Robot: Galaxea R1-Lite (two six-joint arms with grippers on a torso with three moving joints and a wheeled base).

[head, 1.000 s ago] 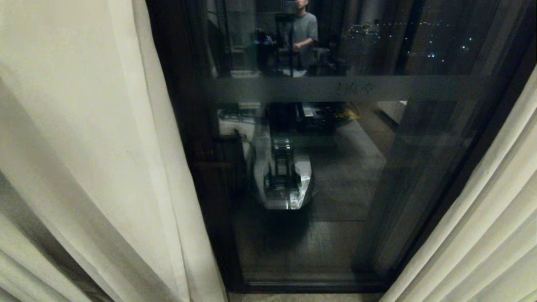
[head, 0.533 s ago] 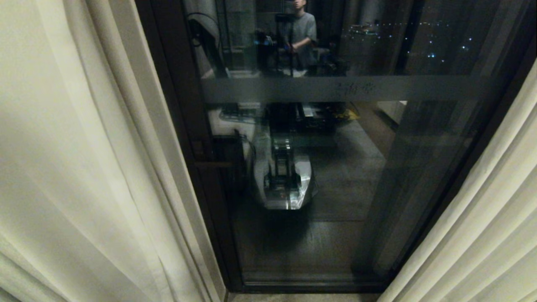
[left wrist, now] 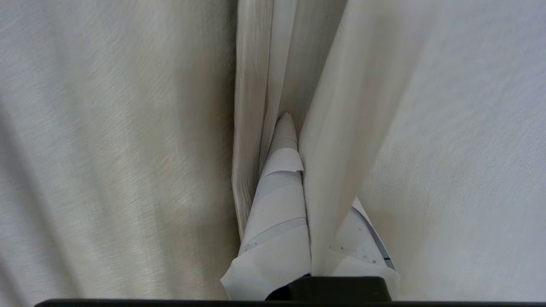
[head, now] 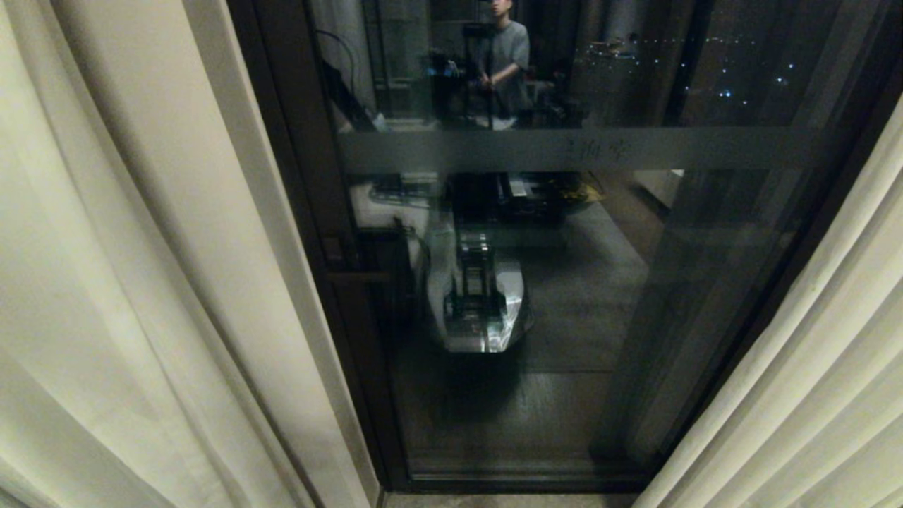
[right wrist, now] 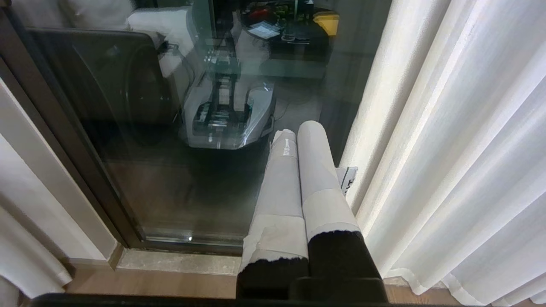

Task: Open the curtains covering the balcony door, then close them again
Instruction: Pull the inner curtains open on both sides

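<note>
Nearest in the left wrist view, the left gripper (left wrist: pixel 298 170) is clenched on a fold of the left curtain (head: pixel 141 282): cream cloth is pinched between its taped fingers (left wrist: pixel 279 204) and wraps over the right one. This gripper does not show in the head view. The right gripper (right wrist: pixel 298 132) points level at the door pane, just beside the right curtain (head: pixel 811 367), its two taped fingers pressed together with nothing between them.

Against the head view of a second ago, the left curtain's inner edge has drawn further left: its loose billowing fold has been pulled taut into straighter pleats, and more of the dark frame on the left of the balcony door (head: pixel 536 247) now stands bare. The right curtain hangs as it did, at the door's right side.

Beyond the cloth, the door's pane lies uncovered between the two panels. It mirrors the robot's own base (head: pixel 480 303), and farther off a person (head: pixel 504 56) standing at the back of the room.
</note>
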